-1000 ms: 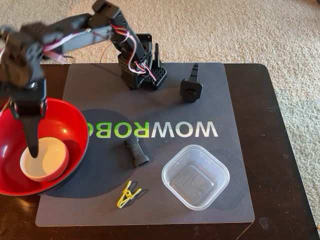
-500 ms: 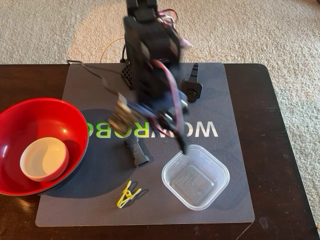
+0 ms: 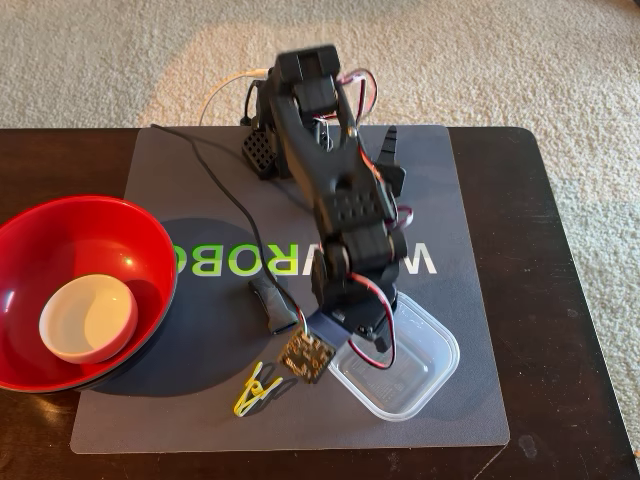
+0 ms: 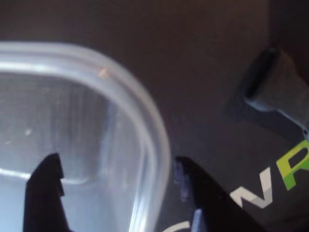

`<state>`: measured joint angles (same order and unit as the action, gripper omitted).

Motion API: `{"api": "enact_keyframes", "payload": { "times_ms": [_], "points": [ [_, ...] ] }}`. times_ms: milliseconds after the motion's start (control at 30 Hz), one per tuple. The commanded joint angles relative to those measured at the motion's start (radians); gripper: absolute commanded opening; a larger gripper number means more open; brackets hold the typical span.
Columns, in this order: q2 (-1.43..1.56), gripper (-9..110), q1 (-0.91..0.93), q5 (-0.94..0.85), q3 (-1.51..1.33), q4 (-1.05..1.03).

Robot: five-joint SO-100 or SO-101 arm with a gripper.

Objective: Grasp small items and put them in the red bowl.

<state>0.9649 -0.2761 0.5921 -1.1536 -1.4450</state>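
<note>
The claw (image 4: 118, 176) stands open astride one wall of the clear tub (image 4: 72, 121): in the wrist view one finger sits inside the tub, the other outside on the grey mat (image 4: 203, 72), with the rim running up between them. Nothing is pinched yet. Closing here would likely catch that wall. The red bowl (image 3: 30, 235) lies well off to the tub's left in the fixed view.

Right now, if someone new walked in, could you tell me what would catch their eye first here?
Probably the black arm reaching down the mat's middle, its open gripper straddling one wall of the clear container. Next, the red bowl at the left edge of the fixed view, with the small white bowl inside.
</note>
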Motion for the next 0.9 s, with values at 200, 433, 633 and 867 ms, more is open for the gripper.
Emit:
{"api": "enact_keyframes", "payload": {
  "times_ms": [200, 433, 633, 867],
  "points": [
    [0.072, 0, 0.087, 0.005, 0.012, -0.002],
    [0.483, 0, 0.172, -0.023, 0.026, -0.005],
    [0.776, 0, 0.291, -0.017, 0.020, -0.071],
    [0.859, 0, 0.634, 0.060, 0.012, -0.077]
  ]
}}
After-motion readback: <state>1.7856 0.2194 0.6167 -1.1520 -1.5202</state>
